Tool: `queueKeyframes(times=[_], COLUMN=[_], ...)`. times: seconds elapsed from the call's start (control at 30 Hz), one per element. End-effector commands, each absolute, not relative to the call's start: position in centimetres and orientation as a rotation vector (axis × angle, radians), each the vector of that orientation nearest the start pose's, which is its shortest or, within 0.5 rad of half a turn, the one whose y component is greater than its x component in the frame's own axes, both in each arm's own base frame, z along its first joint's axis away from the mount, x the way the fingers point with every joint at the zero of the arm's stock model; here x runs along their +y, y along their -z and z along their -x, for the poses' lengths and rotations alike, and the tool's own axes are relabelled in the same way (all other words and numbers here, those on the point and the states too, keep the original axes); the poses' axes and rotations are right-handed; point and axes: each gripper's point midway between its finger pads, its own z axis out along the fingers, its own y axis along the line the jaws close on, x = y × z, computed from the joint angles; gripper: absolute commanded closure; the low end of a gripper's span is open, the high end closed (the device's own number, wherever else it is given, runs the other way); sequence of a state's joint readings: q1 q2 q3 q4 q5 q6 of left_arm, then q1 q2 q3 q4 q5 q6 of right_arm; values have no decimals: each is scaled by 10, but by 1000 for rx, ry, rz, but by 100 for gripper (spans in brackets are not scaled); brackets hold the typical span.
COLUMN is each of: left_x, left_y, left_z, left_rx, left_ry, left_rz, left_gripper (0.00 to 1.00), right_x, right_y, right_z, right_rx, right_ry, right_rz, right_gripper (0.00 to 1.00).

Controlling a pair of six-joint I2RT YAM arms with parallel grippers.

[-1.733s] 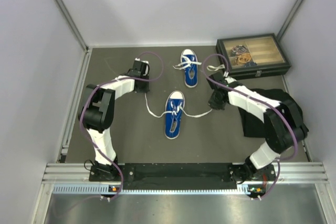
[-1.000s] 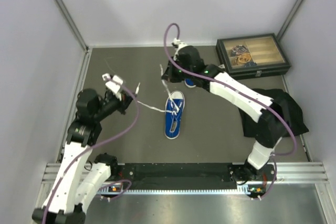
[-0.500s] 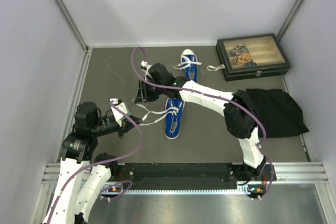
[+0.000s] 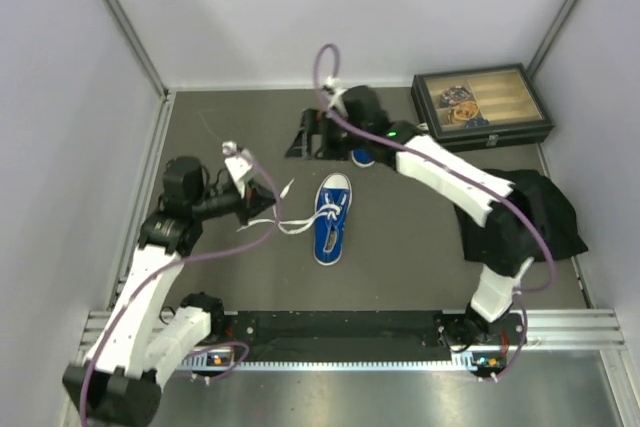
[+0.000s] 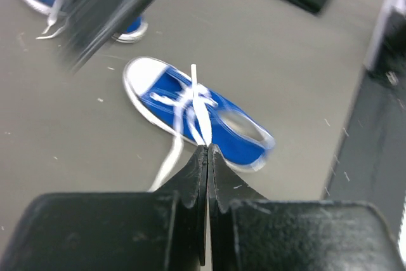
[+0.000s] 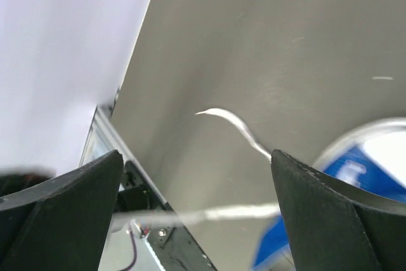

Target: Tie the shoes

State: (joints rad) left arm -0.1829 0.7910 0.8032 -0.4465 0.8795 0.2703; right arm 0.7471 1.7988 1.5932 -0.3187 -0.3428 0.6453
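Where the dark grey desk carries everything, the entries run as follows.

Black cloth – crumpled at the right side of the desk, partly under the right arm.

Dark glass-lidded box – far right corner, lid down, well apart from both shoes.

Near shoe – blue canvas with a white toe cap, resting on its sole at mid-desk, toe pointing away from the arm bases. It lies to the right of the left end effector.

Far shoe – just beyond the near one and mostly hidden under the right arm, only a blue-and-white end showing.

Left end effector – fingers pressed together, clamped on a white lace that runs from the fingertips to the near shoe's eyelets. From above it sits raised, left of that shoe.

Right end effector – fingers wide apart, gripping nothing. From above it is left of the far shoe. A loose lace end curls on the desk beneath it, beside a blurred blue shoe edge.
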Motion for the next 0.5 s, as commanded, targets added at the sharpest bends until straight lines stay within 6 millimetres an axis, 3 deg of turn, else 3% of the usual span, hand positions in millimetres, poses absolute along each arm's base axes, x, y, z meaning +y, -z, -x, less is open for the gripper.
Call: queueKeyframes(times=[0.0,0.03,0.07,0.1,0.13,0.17,0.23,0.27,0.33,0.37,0.4,0.43,0.47], left_x=[-182,-185,-191,-194,-196,-198,-200,-201,-202,-202,-201,-203,-204], left_y=[-292,-294,-276,-285,-283,-266,-269,-252,-246,-222,-225,-197,-189], left_z=[-301,-315,-335,-350,-363,-386,-413,-432,-455,-470,-484,-496,-503], left_rx=[1630,1639,1712,1701,1719,1775,1758,1788,1794,1844,1838,1899,1918], left_ry=[770,777,823,824,835,848,837,834,804,800,774,773,771], left_rz=[-770,-760,-726,-709,-670,-598,-551,-512,-475,-444,-430,-422,-421], left_gripper=[100,100,100,100,100,100,100,100,100,100,100,100,100], right_x=[353,343,332,322,317,310,296,289,278,274,269,264,263], right_y=[-278,-268,-274,-258,-254,-258,-237,-241,-226,-223,-219,-216,-214], right_z=[-316,-309,-304,-295,-290,-284,-273,-267,-257,-254,-248,-246,-243], right_rx=[2180,2211,2191,2241,2254,2243,2304,2288,2324,2330,2337,2349,2354], right_ry=[-1086,-1059,-1031,-999,-984,-969,-919,-917,-882,-872,-861,-845,-842], right_rz=[345,349,357,358,366,368,353,345,327,327,325,321,326], right_gripper=[1,1,1,1,1,1,1,1,1,1,1,1,1])
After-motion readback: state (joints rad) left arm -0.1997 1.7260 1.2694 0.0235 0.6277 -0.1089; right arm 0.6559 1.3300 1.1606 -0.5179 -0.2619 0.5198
